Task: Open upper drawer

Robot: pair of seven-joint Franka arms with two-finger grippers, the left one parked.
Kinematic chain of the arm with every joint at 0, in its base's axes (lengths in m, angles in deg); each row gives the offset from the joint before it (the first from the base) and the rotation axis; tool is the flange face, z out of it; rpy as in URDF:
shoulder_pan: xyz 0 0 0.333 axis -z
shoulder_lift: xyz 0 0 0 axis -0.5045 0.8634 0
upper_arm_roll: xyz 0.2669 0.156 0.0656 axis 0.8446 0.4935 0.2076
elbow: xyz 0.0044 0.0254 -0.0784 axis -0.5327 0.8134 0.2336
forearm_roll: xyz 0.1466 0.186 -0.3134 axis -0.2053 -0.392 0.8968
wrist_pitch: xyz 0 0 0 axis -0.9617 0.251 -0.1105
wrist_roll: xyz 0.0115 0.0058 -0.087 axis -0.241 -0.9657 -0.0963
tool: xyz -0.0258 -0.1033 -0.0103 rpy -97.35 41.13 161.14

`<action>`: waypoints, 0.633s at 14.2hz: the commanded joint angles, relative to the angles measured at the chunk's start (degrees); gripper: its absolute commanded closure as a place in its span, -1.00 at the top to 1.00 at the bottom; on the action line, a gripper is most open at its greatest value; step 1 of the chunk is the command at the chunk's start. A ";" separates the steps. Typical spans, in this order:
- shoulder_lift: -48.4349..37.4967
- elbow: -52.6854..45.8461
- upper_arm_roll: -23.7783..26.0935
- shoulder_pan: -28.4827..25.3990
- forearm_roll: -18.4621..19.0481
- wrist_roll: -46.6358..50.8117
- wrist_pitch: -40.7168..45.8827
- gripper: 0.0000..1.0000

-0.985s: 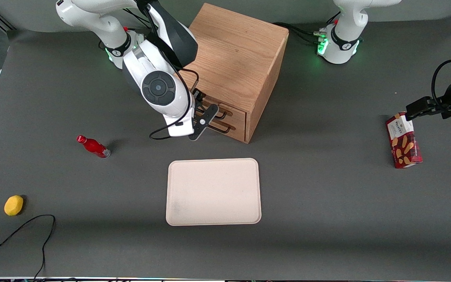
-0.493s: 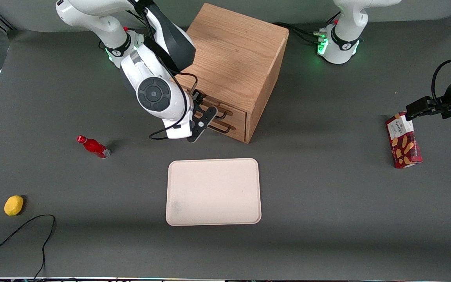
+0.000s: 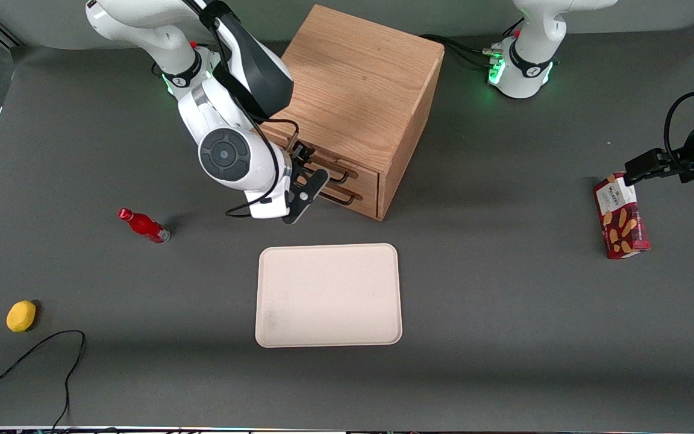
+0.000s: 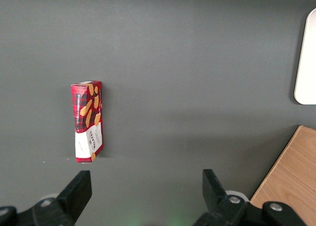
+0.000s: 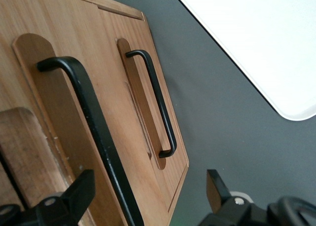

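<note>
Gripper: we see the right arm's gripper (image 3: pixel 306 181) just left of the frame's centre in the front view, held in front of the cabinet's drawer faces.
Jaws: in the right wrist view we see its two fingers (image 5: pixel 74 199) set apart, with the upper drawer's black bar running into the gap between them; we cannot tell whether either finger touches the bar.
Upper drawer: we find the upper drawer (image 3: pixel 347 170) at the top of the cabinet's front face, centre of the front view, partly hidden by the gripper; its front sits level with the front of the drawer below.
Upper handle: its handle (image 5: pixel 86 122) is a thin black bar, seen close up in the right wrist view.
Lower drawer: we see the lower drawer (image 3: pixel 356 202) just beneath, with a like black handle (image 5: pixel 155 102) clear of the gripper.
Cabinet: the light-oak cabinet (image 3: pixel 362 90) stands in the upper centre of the front view, turned at an angle.
Tray: a pale rectangular tray (image 3: pixel 328 295) lies in the centre of the front view, nearer the camera than the cabinet.
Bottle: a small red bottle (image 3: pixel 143 225) lies on its side at mid-left.
Yellow object: a small yellow object (image 3: pixel 21 316) sits at lower left, beside a loose black cable (image 3: pixel 52 355).
Biscuit box: a red biscuit box (image 3: pixel 620 216) lies at the right edge, toward the parked arm's end of the table.
</note>
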 commanded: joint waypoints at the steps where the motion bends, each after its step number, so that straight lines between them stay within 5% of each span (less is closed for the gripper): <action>1: 0.38 -0.76 -0.20 0.66 -3.43 -2.65 0.68 1.00; 9: 1.35 -1.03 -0.11 1.36 -5.10 -3.97 2.70 1.00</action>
